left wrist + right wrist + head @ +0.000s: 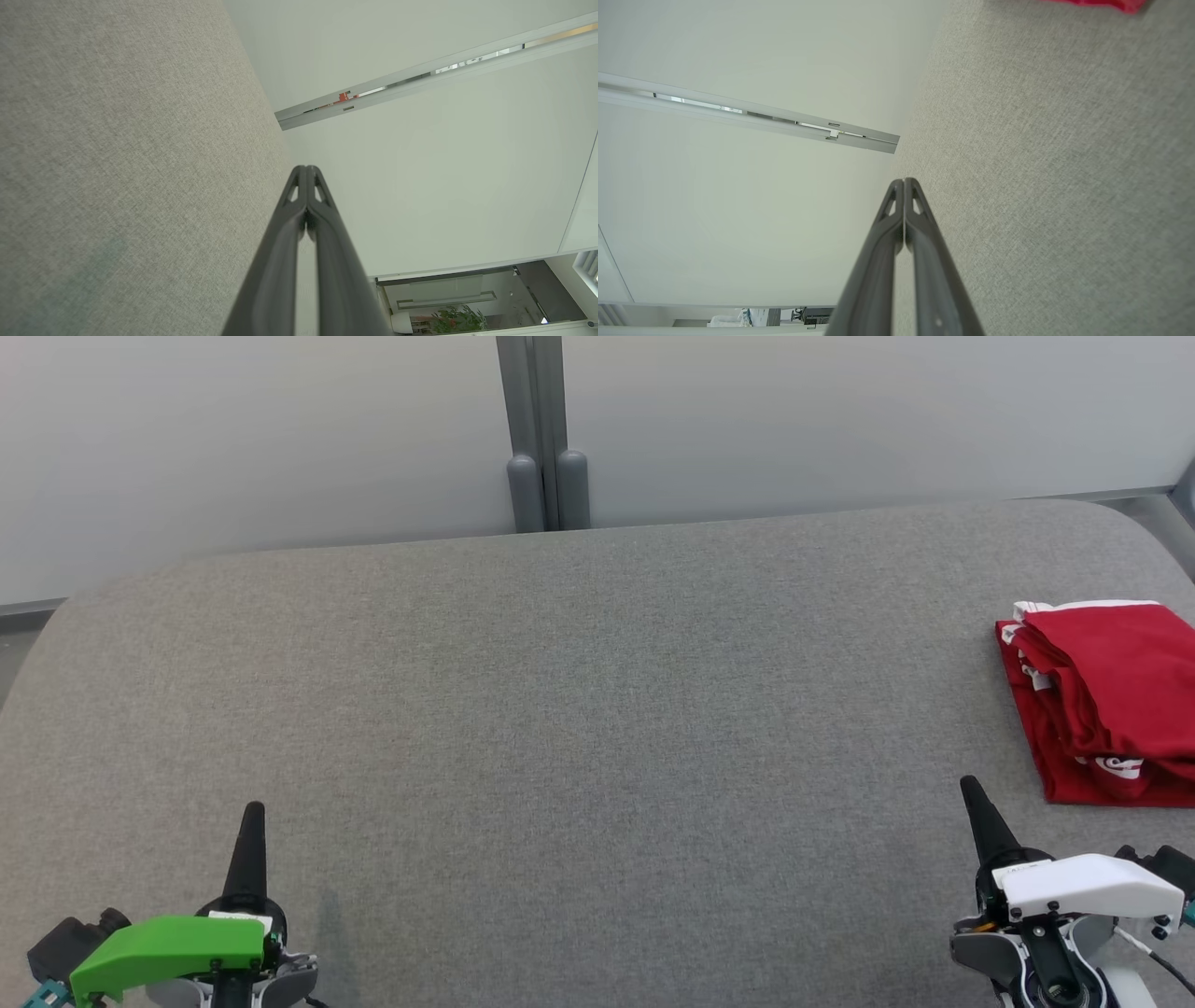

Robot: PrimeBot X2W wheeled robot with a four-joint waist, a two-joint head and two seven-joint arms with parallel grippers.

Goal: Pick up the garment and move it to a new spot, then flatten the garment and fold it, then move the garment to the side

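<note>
Garment point(1111, 695) lies folded at the table's point(597, 709) right; left gripper point(253, 812) and right gripper point(969, 789) closed, empty.

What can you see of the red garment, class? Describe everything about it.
The red garment is soft-looking cloth with white trim and white print, folded into a layered, roughly rectangular stack. It lies on the grey padded surface at the robot's right, cut off by the head view's edge. Only that surface touches it.
</note>
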